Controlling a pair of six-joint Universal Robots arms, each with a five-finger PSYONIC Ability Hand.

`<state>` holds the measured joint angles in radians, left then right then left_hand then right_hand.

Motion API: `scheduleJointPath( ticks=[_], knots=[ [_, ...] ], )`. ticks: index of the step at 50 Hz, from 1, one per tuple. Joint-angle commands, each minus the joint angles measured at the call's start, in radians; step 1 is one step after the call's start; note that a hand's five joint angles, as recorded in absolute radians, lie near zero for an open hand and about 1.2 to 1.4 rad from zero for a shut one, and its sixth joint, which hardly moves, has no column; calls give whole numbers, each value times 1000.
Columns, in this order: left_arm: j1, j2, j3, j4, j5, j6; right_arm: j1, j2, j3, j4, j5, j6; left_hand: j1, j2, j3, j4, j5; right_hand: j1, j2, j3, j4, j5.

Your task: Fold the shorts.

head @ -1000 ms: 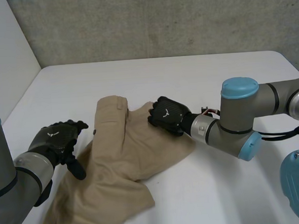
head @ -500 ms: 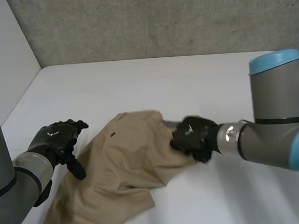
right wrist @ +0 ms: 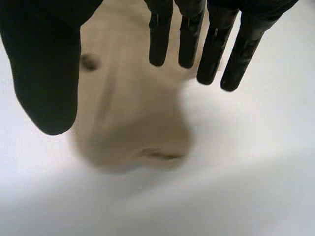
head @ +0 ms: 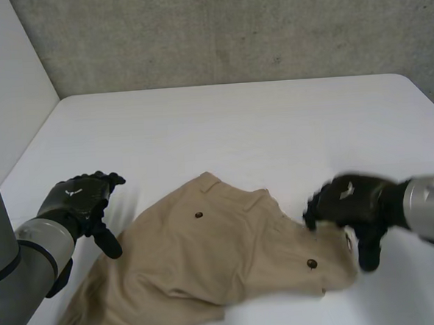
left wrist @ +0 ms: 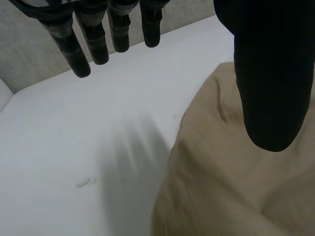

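Head view. Right hand [head: 348, 199], fingers spread and empty, sits at a corner of the shorts [head: 208, 259]. Left hand [head: 76, 204], likewise spread, lies beside their edge. The cloth is best smoothed flat on the worktop [head: 237, 132] before folding.

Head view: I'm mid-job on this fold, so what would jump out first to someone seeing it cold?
The tan shorts lie rumpled and spread over the near part of the white table, with two dark buttons showing. The right hand is at their right end, its fingers straight and apart from the thumb, gripping nothing. The left hand is open beside their left edge.
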<state>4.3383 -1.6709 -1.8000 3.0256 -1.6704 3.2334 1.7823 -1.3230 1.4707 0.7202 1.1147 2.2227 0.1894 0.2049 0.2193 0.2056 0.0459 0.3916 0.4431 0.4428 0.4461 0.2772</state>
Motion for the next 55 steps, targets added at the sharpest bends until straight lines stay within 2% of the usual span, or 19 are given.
scheduleJointPath(
  ticks=[1,6,17,23,30,39,48,51,55],
  knots=[
    [24,0,-7,-4,-3,5,20,-2,-202,-53,0,178,-5,-21,-35,-21,-36,16,-35,-35,-38,-44],
    [75,19,-28,-7,-2,6,106,62,-338,-73,5,209,1,-15,-29,-16,-30,19,-32,-32,-35,-41],
    [158,26,-64,-10,8,51,287,399,-644,-245,10,296,6,-9,-23,-10,-25,22,-29,-29,-32,-38],
    [159,17,-88,-8,12,75,338,562,-750,-367,-3,383,15,0,-15,-1,-16,22,-29,-29,-32,-38],
    [150,2,-113,-7,14,75,368,754,-898,-378,-41,463,24,9,-6,8,-7,25,-26,-26,-29,-35],
    [126,-79,-113,-2,12,77,387,826,-914,-364,-59,483,48,32,18,31,17,57,6,6,3,-3],
    [124,-136,-91,4,9,77,387,835,-905,-346,-65,483,264,249,234,248,233,233,182,182,179,173],
    [123,-139,-88,15,9,77,387,847,-892,-344,-69,482,373,358,343,357,342,389,337,338,334,329],
    [113,-139,-82,47,9,78,385,852,-891,-346,-69,479,798,782,768,782,767,641,589,590,586,581]
  ],
)
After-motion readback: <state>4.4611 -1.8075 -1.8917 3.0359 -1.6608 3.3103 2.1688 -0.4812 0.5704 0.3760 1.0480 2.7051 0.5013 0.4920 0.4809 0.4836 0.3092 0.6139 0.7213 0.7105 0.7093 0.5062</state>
